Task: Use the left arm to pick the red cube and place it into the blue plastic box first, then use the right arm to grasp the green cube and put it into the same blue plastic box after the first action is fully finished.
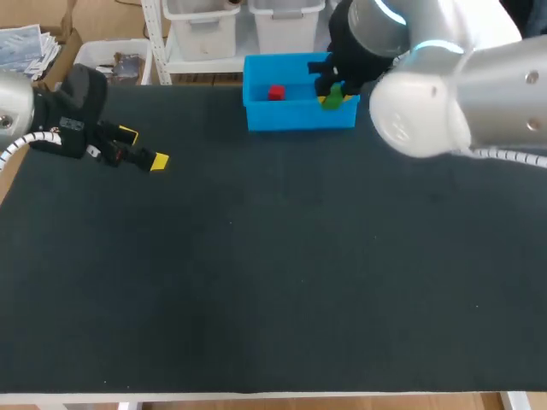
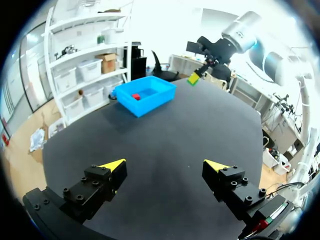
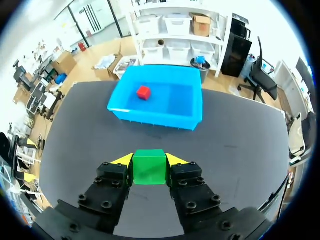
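Head view: the one red cube (image 1: 275,92) lies in the single blue plastic box (image 1: 299,118), so I judge the second step is in hand. The right arm (image 1: 444,94) holds the one green cube (image 1: 332,98) by the box's right end. The left arm (image 1: 64,115) is well apart, at the table's (image 1: 273,273) left side.

Left wrist view: its jaws are released, with nothing between them.

Right wrist view: its jaws grasp the green cube and the box lies ahead. The next move calls for carrying the cube over the box and releasing it.
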`<move>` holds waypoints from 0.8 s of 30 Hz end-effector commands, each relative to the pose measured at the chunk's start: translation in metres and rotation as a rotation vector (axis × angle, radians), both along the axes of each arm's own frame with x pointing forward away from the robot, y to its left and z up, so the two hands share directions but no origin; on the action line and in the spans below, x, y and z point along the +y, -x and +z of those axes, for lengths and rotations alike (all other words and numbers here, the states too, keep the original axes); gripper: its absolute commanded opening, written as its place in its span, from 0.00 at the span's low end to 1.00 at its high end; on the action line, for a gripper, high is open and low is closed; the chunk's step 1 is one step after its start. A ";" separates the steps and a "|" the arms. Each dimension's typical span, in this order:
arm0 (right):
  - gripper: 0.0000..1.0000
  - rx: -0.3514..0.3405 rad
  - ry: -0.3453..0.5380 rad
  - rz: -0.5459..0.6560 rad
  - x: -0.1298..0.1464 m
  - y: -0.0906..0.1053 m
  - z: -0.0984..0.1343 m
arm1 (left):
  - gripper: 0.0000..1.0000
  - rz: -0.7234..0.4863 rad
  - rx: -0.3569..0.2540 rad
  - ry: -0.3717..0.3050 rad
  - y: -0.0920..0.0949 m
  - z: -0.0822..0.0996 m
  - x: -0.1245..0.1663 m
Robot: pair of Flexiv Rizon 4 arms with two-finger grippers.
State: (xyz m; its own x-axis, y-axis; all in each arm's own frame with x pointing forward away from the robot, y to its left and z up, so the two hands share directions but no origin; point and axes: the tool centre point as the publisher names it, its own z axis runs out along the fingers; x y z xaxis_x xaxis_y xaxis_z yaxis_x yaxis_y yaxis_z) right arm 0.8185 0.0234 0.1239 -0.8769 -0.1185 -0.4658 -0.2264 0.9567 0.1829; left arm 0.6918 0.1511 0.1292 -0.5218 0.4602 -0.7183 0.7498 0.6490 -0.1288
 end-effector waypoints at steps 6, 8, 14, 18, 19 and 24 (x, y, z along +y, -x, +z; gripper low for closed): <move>0.00 -0.173 -0.046 -0.031 0.001 0.004 -0.006 | 1.00 -0.006 -0.009 0.011 0.001 -0.002 0.003; 0.00 -0.172 -0.046 -0.032 0.001 0.005 -0.007 | 1.00 -0.006 -0.009 0.011 0.001 -0.002 0.003; 0.00 -0.166 -0.052 -0.029 0.002 -0.001 -0.012 | 1.00 -0.006 -0.009 0.011 0.001 -0.002 0.003; 0.00 -0.168 -0.058 -0.025 0.003 -0.010 -0.013 | 1.00 -0.006 -0.009 0.011 0.001 -0.002 0.003; 0.00 -0.168 -0.059 -0.024 0.003 -0.012 -0.014 | 1.00 -0.006 -0.009 0.011 0.001 -0.002 0.003; 0.00 -0.180 -0.066 -0.022 0.004 -0.034 -0.020 | 1.00 -0.006 -0.009 0.011 0.001 -0.002 0.003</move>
State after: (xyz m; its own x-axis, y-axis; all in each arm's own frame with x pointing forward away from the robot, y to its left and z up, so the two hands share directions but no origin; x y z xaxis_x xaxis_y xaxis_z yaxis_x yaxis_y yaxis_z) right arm 0.8369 0.0227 0.1127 -0.7910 -0.0708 -0.6077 -0.2415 0.9488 0.2037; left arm 0.6918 0.1511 0.1291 -0.5218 0.4602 -0.7183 0.7497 0.6491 -0.1288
